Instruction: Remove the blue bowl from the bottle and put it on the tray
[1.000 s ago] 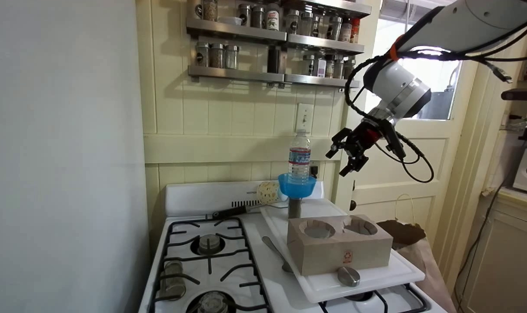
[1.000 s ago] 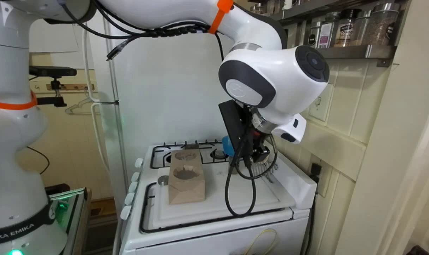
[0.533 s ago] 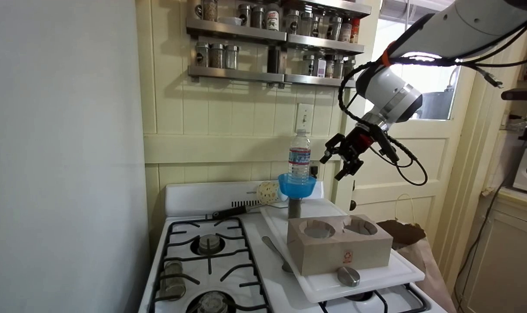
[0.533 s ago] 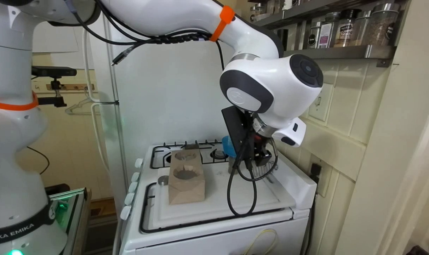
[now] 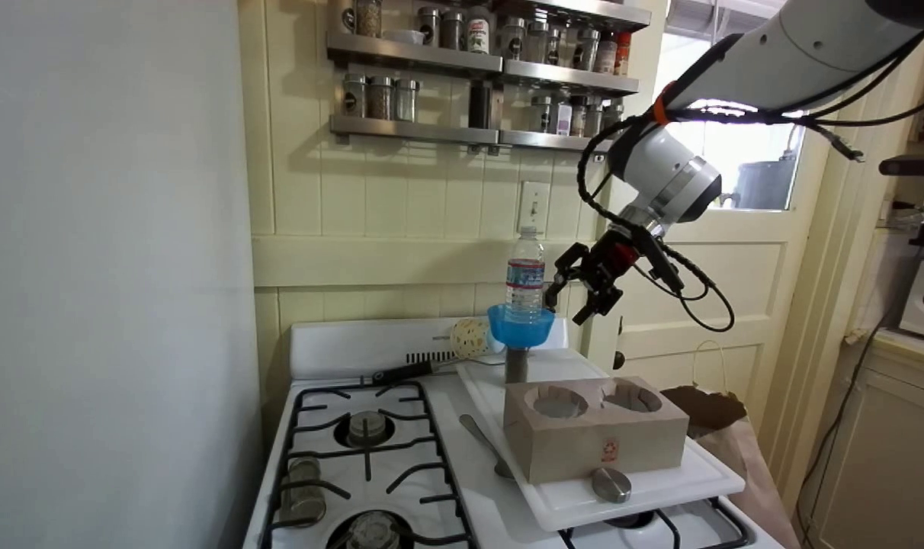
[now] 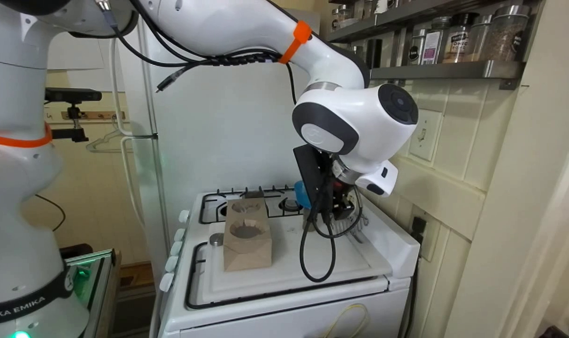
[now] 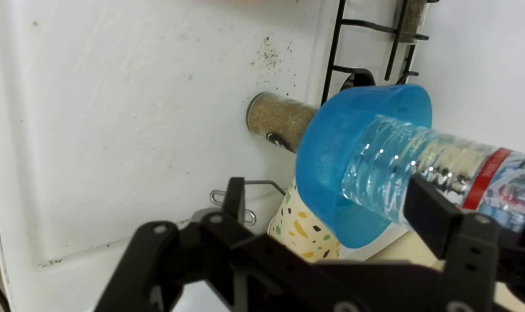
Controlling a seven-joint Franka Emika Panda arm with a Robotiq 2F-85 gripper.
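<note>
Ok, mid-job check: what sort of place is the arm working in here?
A kitchen, probably in a home. What shows it: the stove everything is set out on, the shelves of spice jars above, and what looks like a fridge beside the stove.

Arm (image 6: 228, 23) extended and bent down at the wrist (image 6: 357, 122); gripper (image 5: 566, 309) tilted obliquely downward in an exterior view, its two fingers (image 7: 431, 219) spread well apart
</note>
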